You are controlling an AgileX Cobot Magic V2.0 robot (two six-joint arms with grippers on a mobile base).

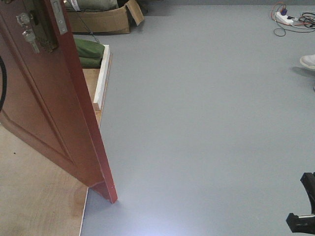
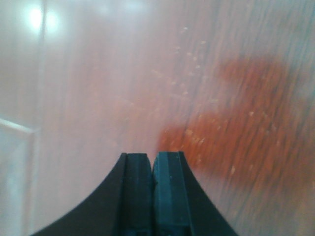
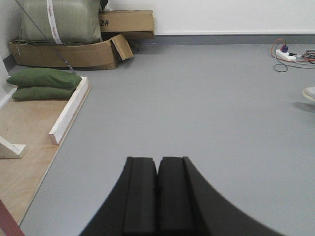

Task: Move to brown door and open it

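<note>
The brown door [image 1: 54,113] stands ajar at the left of the front view, its free edge toward me, its metal handle and lock [image 1: 27,32] at the top left. My left gripper [image 2: 152,160] is shut and empty, pointed close at the door's blurred reddish-brown face [image 2: 236,128]. My right gripper [image 3: 157,164] is shut and empty, held above the grey floor [image 3: 206,108]; part of that arm shows at the front view's lower right [image 1: 302,216].
Cardboard boxes [image 1: 103,19] and green sacks [image 1: 91,51] lie behind the door beside a white wooden rail [image 1: 102,73]. Light wood flooring [image 1: 34,196] lies left of the door. A power strip with cables [image 1: 288,18] and a shoe [image 1: 309,61] are at the far right.
</note>
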